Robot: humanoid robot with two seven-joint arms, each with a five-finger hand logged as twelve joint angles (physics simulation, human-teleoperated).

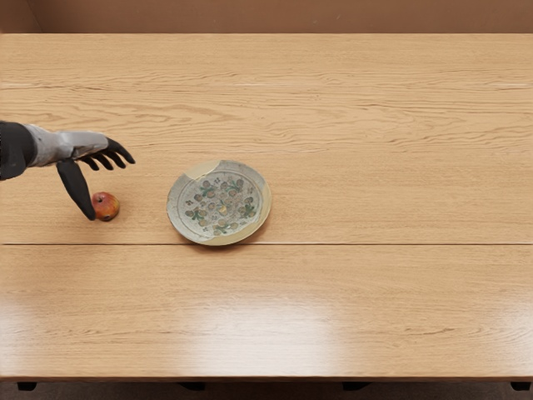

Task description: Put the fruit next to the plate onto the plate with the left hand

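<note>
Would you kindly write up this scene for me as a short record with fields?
fruit: small, red, on the table, left of the plate, apart from it
plate: patterned, nothing on it
left hand: open, thumb pointing down beside the fruit, holding nothing
right hand: not in view
task state: fruit not yet grasped

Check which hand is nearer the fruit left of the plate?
Left. The left hand hovers just up and left of the fruit, fingers spread, one digit reaching down beside it; contact unclear. The right hand is out of view.
</note>
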